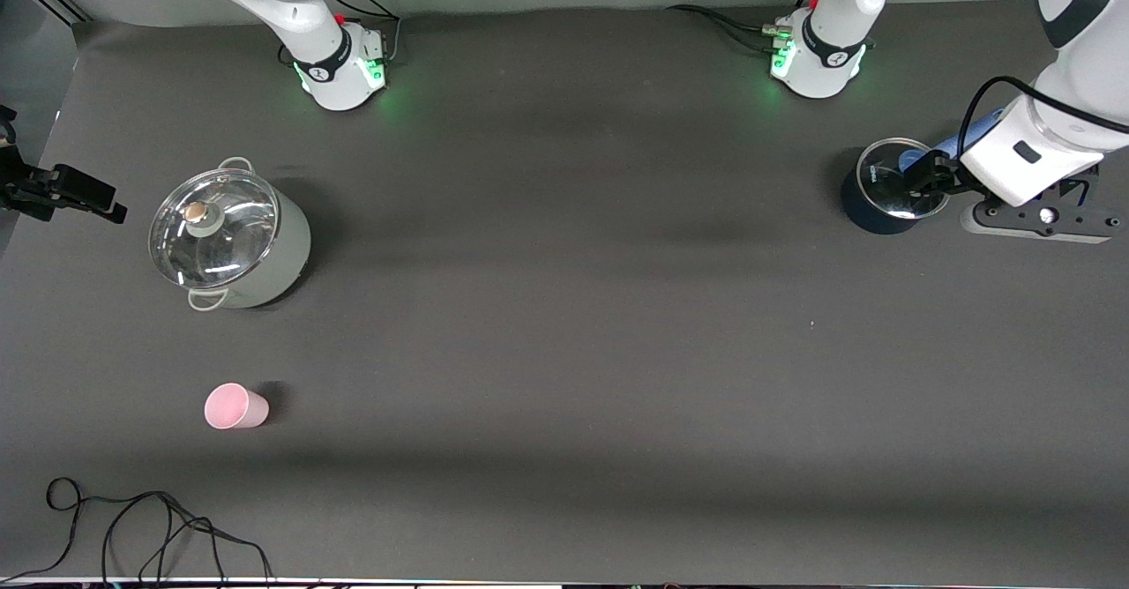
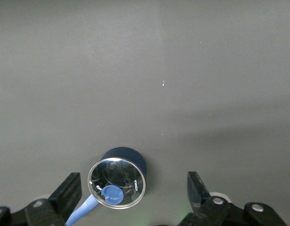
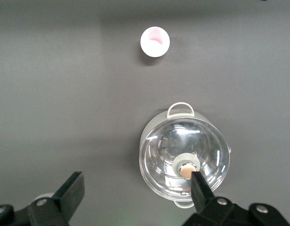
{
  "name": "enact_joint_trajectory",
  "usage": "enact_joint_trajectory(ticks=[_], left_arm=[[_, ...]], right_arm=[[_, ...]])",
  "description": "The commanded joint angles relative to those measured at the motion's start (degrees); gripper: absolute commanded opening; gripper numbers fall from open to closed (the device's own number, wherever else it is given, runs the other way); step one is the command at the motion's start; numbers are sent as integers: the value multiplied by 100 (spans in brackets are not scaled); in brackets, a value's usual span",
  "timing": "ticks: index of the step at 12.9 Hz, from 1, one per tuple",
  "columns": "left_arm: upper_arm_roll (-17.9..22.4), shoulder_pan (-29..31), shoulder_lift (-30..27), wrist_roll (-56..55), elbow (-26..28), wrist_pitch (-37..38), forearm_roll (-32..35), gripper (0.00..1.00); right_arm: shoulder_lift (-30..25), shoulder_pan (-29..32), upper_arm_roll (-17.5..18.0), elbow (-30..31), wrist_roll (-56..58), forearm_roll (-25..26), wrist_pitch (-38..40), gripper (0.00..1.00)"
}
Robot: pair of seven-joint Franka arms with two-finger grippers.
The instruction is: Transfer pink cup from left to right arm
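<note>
The pink cup (image 1: 235,406) stands on the dark table toward the right arm's end, nearer to the front camera than the grey pot (image 1: 231,241). Nothing holds it. It also shows in the right wrist view (image 3: 155,41), seen from above. My right gripper (image 1: 75,194) hangs open and empty beside the grey pot at the table's edge; its jaws (image 3: 135,190) stand wide apart. My left gripper (image 1: 1045,217) is up over the left arm's end of the table, beside the dark blue pot (image 1: 886,190). It is open and empty in the left wrist view (image 2: 134,190).
The grey pot (image 3: 182,157) has a glass lid with a round knob. The dark blue pot (image 2: 119,181) has a glass lid and a light-blue handle. A black cable (image 1: 132,527) lies coiled near the table's front edge.
</note>
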State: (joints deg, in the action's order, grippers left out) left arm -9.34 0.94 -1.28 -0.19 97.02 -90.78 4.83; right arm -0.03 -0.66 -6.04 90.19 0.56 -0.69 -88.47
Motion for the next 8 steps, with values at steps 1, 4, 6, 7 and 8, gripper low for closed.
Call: enact_joint_trajectory(ticks=[1,4,6,7,8], left_arm=[[56,-33,-65,72,63,-36,-52,100],[56,-33,-56,72,63,-54,-52,100],[47,-50,-39,63,54,-54,-52,100],[47,-50,-39,71,54,-63,-52,100],[47,-42,-30,72,45,-71,-52,100]], right_arm=[[-32,-48,-38,-72,-4,-177,120,100],[-32,-48,-38,-72,-4,-177,120,100],[-32,-48,-38,-72,-4,-177,120,100],[-32,-48,-38,-72,-4,-177,120,100],[-32,-48,-38,-72,-4,-177,120,100]])
